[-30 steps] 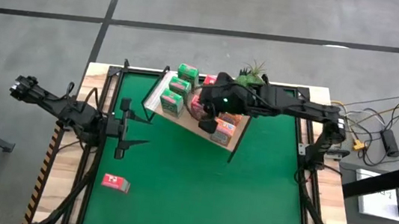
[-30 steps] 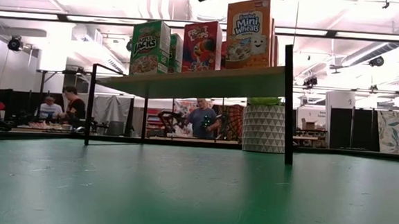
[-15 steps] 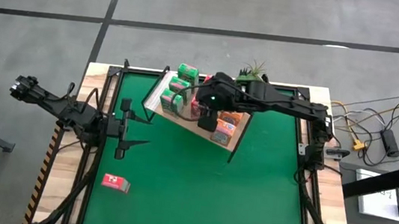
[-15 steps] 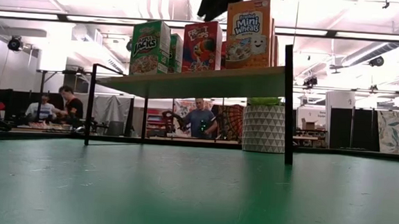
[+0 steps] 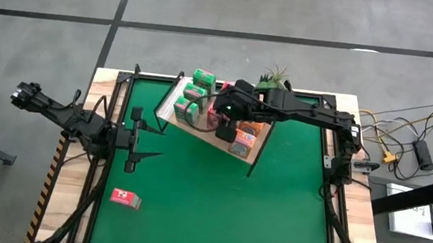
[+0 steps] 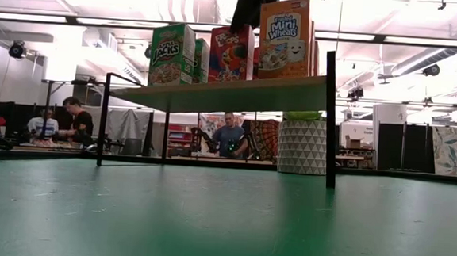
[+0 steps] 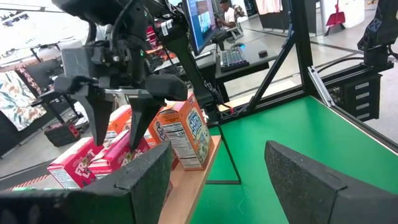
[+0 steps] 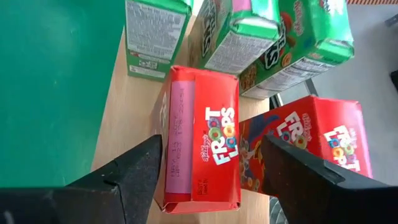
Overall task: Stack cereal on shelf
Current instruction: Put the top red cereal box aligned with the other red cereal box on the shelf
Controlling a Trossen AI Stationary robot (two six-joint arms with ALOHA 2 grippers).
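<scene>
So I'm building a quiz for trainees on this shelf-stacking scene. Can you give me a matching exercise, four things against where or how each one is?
Things:
1. right gripper
2. left gripper
3. lone red box
4. plant

Places or states:
A. lying on the mat, off the shelf
B. open, above a red box on the shelf
C. open over the mat's left side, holding nothing
D. behind the shelf

Pairs: 1-B, 2-C, 3-A, 4-D
</scene>
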